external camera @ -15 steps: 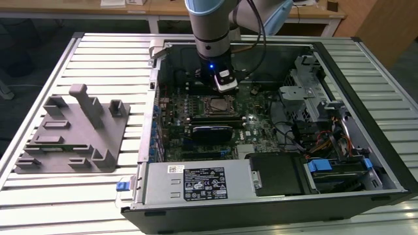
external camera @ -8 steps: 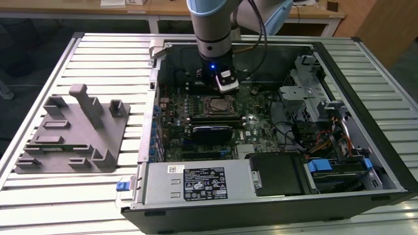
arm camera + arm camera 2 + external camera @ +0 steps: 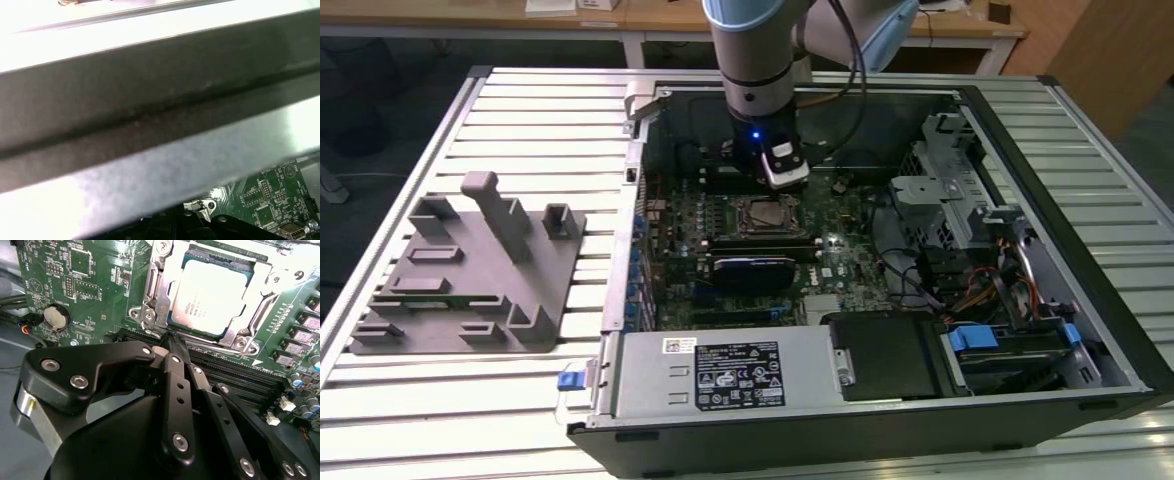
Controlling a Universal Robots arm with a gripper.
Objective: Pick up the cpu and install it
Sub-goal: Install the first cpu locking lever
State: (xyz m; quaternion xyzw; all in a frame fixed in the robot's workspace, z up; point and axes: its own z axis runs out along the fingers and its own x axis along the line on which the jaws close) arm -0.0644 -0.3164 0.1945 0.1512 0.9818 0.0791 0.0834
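Here, the arm reached down into the open computer case (image 3: 1067, 300), with the gripper (image 3: 172, 342) hanging just above the motherboard (image 3: 90, 295). In the second wrist view its black fingers (image 3: 175, 390) were pressed together, tips meeting in a narrow point with nothing pinched between them.

The cpu (image 3: 212, 295) lay just beyond those fingertips, seated flat in its socket, silvery top facing up, framed by the metal socket bracket (image 3: 150, 315) on all sides. The tips were near the socket's closer edge, above the dark memory slots (image 3: 235, 372) that ran between the gripper and the socket; whether they touched the board could not be told. A round coin battery (image 3: 54, 317) sat off to one side of the gripper, well apart from the cpu.

In the exterior view the cpu (image 3: 758, 213) appeared as a small pale square directly below the gripper (image 3: 781, 182), near the middle of the board. Outside the case, on the slatted table (image 3: 520, 110), a grey fixture tray (image 3: 467, 280) stood well away from the tool, toward the exterior view's left. A power supply box (image 3: 720, 375) filled the case corner nearest the camera.

In the first wrist view a broad metal edge of the case (image 3: 150, 115) crossed close to the camera, with a small patch of green board (image 3: 270, 200) beyond it.
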